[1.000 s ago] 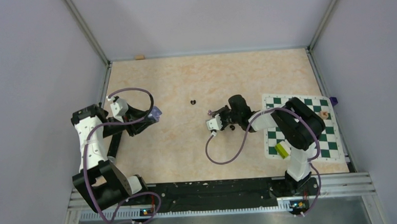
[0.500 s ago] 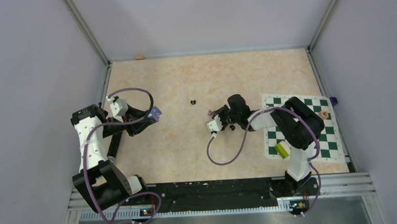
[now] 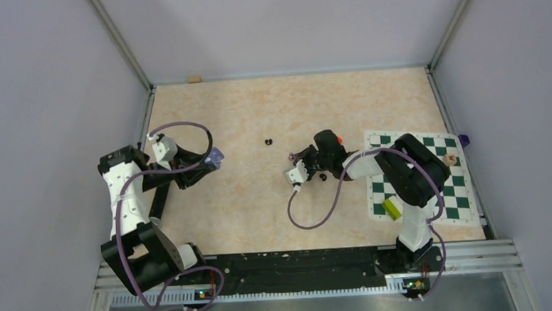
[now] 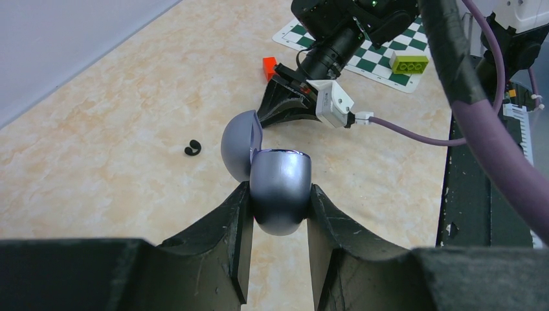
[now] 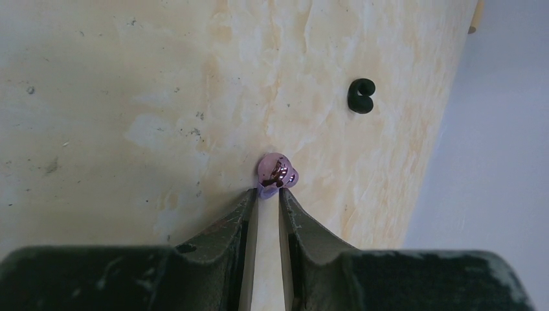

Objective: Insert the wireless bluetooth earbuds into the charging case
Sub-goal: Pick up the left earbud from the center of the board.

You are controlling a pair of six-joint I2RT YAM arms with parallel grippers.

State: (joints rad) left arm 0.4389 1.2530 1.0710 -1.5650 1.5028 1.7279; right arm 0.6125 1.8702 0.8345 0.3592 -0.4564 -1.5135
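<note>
The left fingers (image 4: 228,240) are closed on the glossy lilac egg-shaped charging case (image 4: 280,194). It sits between them, with its lid (image 4: 241,146) swung open on the side away from the fingertips. The right fingers (image 5: 236,220) pinch one small shiny lilac earbud (image 5: 277,171) only by its lower end, at their very tips, so most of the bud stands out beyond them.

This grip looks thin. I think the bud may twist or slip out when the arm carries it, and then it would roll on the beige marbled tabletop (image 5: 129,97). A wrong angle at the case could also press the bud on the rim instead of into its seat (no view shows the seats).

Only the right wrist view shows the pinch clearly, with a small curled black earbud (image 5: 361,96) beyond the fingertips and to their right. The top view gives just a lilac dot there. Only the left wrist view shows the open lid; it also shows a small red block (image 4: 269,67) far beyond the left fingertips.
</note>
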